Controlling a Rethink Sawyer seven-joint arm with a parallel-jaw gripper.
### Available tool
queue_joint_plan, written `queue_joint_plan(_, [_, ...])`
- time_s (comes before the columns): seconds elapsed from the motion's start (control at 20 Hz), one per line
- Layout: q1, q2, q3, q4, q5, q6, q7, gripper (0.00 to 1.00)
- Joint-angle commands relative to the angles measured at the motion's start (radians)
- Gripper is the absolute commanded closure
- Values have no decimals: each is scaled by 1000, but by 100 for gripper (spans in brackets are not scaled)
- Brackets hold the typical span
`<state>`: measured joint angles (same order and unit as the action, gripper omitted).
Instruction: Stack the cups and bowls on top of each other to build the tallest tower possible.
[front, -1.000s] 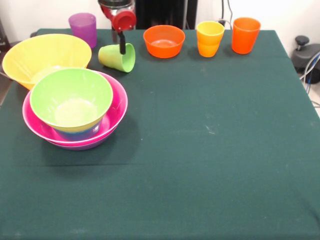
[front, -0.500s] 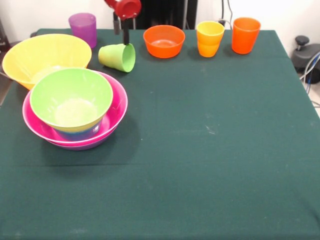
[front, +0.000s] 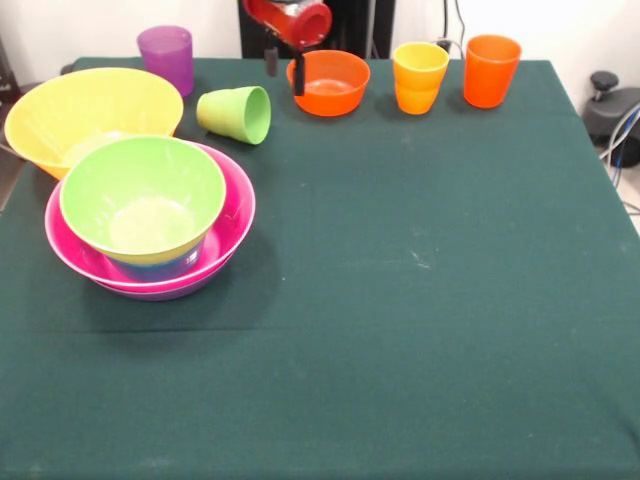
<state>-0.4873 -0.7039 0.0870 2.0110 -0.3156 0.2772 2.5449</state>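
Front view: my jaws (front: 284, 74) apart, empty, at orange bowl's (front: 328, 82) rim; I'd straddle the rim wall squarely, clamp firmly, lift straight toward tower (front: 150, 220).

glossy plastic bowls (front: 142, 197) & cups (front: 236, 113), matt green cloth table (front: 420, 300)

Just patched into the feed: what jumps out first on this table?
The tower at the left: a light green bowl nested in pink and purple bowls. Behind it sits a big yellow bowl, and a light green cup lies on its side. The gripper hangs open beside the orange bowl.
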Motion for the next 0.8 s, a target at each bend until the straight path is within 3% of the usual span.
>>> queue_joint_plan(0.05, [85,125,56,-78,-140,110,-159,0])
queue_joint_plan(0.25, [132,175,-22,-146,-207,138,-135,0])
queue_joint_plan(0.5, [164,138,-130,-156,-182,231,-37,0])
queue_joint_plan(0.8, [94,121,-134,-184,-183,250,-82,0])
